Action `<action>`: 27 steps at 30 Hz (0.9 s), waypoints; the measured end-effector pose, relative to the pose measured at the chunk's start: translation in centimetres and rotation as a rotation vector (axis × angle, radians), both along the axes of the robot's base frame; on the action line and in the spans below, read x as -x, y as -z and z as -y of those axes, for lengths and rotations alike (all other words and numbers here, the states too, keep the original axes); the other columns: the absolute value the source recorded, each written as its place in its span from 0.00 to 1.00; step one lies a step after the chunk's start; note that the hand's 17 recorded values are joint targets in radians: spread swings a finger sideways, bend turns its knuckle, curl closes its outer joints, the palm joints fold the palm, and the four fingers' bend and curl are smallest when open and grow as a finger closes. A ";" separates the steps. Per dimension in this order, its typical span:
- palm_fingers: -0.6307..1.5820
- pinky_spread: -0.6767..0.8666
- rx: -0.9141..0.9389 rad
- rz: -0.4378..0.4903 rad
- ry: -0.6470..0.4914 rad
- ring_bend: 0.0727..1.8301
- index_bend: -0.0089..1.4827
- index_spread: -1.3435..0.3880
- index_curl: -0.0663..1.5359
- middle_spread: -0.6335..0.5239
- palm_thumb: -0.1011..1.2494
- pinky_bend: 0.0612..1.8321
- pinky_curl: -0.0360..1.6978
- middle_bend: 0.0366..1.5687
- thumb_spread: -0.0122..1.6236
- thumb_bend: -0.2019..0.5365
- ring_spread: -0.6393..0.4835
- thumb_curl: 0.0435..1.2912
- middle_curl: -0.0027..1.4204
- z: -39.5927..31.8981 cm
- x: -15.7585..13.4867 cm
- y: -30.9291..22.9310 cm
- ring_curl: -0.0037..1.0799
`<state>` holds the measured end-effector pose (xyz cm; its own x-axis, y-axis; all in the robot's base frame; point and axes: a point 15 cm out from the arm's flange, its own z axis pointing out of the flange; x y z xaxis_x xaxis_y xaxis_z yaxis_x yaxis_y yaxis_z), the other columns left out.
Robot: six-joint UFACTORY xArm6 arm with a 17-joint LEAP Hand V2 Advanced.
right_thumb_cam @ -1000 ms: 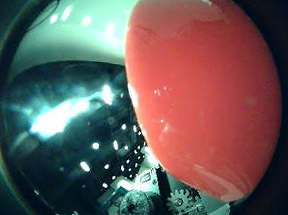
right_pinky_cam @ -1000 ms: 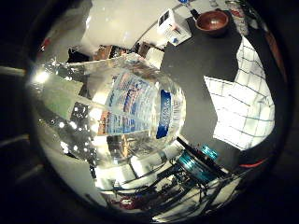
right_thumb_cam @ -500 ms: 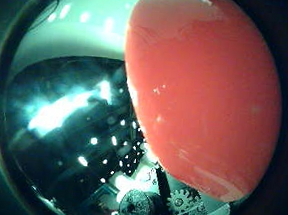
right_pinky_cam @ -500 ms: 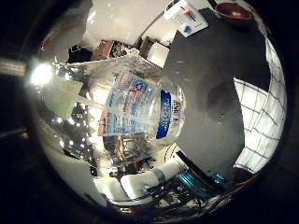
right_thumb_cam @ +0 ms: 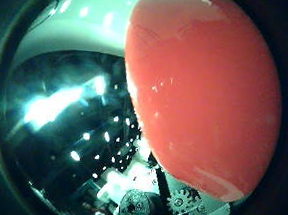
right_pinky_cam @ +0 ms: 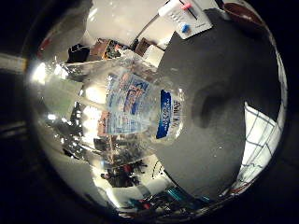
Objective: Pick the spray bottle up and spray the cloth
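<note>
A clear spray bottle point(right_pinky_cam: 140, 116) with a blue and white label fills much of the little finger side view, close against the palm. Its red spray head point(right_thumb_cam: 205, 92) fills most of the thumb side view, above the bottle's clear shoulder. Geared parts of my right hand point(right_thumb_cam: 176, 205) curl in beside the bottle. The bottle hangs above the dark table point(right_pinky_cam: 219, 60) and casts a round shadow point(right_pinky_cam: 208, 105) on it. The white checked cloth point(right_pinky_cam: 259, 140) lies flat on the table, off to one side of the bottle.
A white box point(right_pinky_cam: 184, 16) with pink and blue knobs sits at the table's far side. Beside it stands a brown bowl point(right_pinky_cam: 243, 11). Room clutter shows beyond the table's edge, partly through the bottle.
The whole background has shifted while the bottle stays fixed against the palm, so the hand has moved with the bottle. Less of the cloth shows now, and a shadow has appeared on the table.
</note>
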<state>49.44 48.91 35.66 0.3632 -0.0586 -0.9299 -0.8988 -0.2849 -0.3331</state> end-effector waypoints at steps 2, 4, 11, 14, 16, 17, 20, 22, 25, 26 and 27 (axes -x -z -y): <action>0.79 0.31 0.004 -0.001 0.003 0.69 0.85 0.66 0.49 0.42 0.75 0.55 0.86 0.85 0.82 0.26 0.34 0.34 0.56 0.2 -0.3 0.8 0.83; 0.78 0.31 0.004 0.003 0.012 0.70 0.85 0.67 0.49 0.42 0.75 0.54 0.85 0.85 0.82 0.26 0.34 0.34 0.56 0.7 -0.8 1.0 0.83; 0.78 0.31 0.038 0.007 0.009 0.69 0.84 0.67 0.49 0.42 0.74 0.55 0.85 0.85 0.82 0.26 0.34 0.34 0.57 1.7 -1.3 2.4 0.84; 0.78 0.31 0.048 0.011 0.000 0.69 0.84 0.67 0.50 0.42 0.75 0.54 0.84 0.84 0.82 0.26 0.34 0.34 0.57 1.6 -1.0 2.5 0.84; 0.78 0.31 0.058 0.017 -0.001 0.69 0.83 0.67 0.50 0.42 0.75 0.54 0.84 0.84 0.81 0.26 0.34 0.34 0.58 1.6 -1.0 2.8 0.84; 0.78 0.31 0.061 0.019 -0.002 0.69 0.83 0.67 0.50 0.41 0.75 0.54 0.84 0.84 0.81 0.26 0.34 0.34 0.58 1.7 -1.0 2.9 0.84; 0.77 0.30 0.067 0.014 -0.003 0.68 0.83 0.67 0.50 0.42 0.77 0.54 0.83 0.83 0.80 0.27 0.34 0.35 0.58 1.7 -1.0 3.4 0.84; 0.77 0.30 0.068 0.010 -0.004 0.67 0.81 0.67 0.50 0.43 0.78 0.53 0.81 0.82 0.79 0.26 0.34 0.35 0.57 1.6 -1.0 3.7 0.83; 0.78 0.29 0.080 0.012 -0.014 0.66 0.79 0.67 0.49 0.44 0.76 0.52 0.79 0.80 0.77 0.25 0.34 0.36 0.56 1.9 -0.9 4.1 0.81; 0.78 0.29 0.094 0.018 -0.021 0.66 0.77 0.67 0.49 0.44 0.74 0.51 0.77 0.80 0.76 0.24 0.35 0.36 0.56 2.1 -0.8 4.5 0.80; 0.78 0.28 0.108 0.023 -0.024 0.66 0.75 0.67 0.49 0.44 0.73 0.51 0.76 0.79 0.75 0.24 0.35 0.36 0.55 2.4 -0.9 4.8 0.79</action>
<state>50.31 46.48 30.82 0.3867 -0.1486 -0.9101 -0.8837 -0.3420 -0.3196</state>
